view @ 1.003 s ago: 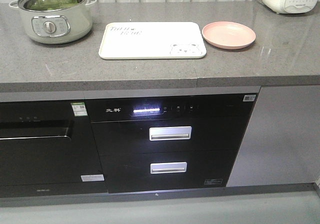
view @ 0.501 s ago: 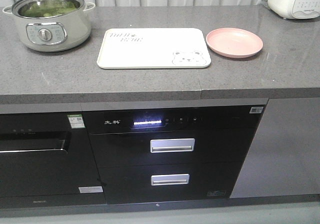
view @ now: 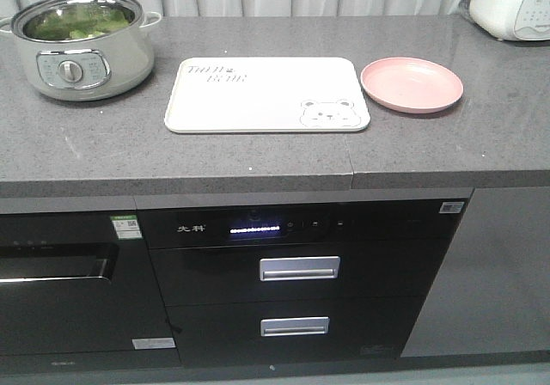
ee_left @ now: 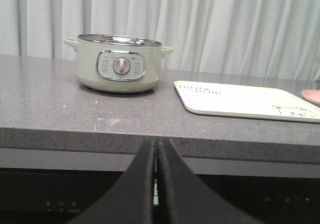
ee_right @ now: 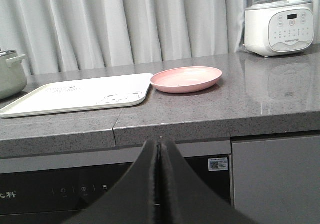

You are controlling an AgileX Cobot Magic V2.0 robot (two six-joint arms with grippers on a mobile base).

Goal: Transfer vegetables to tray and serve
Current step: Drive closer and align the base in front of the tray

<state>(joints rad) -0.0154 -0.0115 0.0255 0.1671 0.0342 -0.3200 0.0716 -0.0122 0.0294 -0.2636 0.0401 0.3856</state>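
1. Front view: you had a grey surface [view: 258, 157] above dark drawers [view: 296, 269]. The vegetables [view: 73, 22], green leaves, lay inside a pale green pot [view: 77, 67] at the far left. The cream tray [view: 266, 97] sat bare in the middle. A pink plate [view: 412, 84] sat just beside the tray's right edge. Neither arm showed here. The likely trouble was the pot's tall wall and metal rim. A low approach could have knocked or shoved the pot, and a limp leaf could have torn or slipped on the way across.

2. Left wrist view: the left claw [ee_left: 155, 149] had its fingers pressed together, with only a hairline slit between them. It held nothing. It hung higher than the surface's front edge, facing the pot. The rim hid the leaves from this camera. Driving straight ahead would have passed over that edge, and a closed claw pushed into the pot would only have mashed the greens.

3. Right wrist view: the right claw [ee_right: 159, 149] was closed tight and empty, higher than the surface, before its edge. It faced the spot where tray and plate nearly met. Because they sat so close, a leaf could have landed on the plate by mistake. Lifting the tray could also have bumped the plate towards the white appliance [ee_right: 280, 21].
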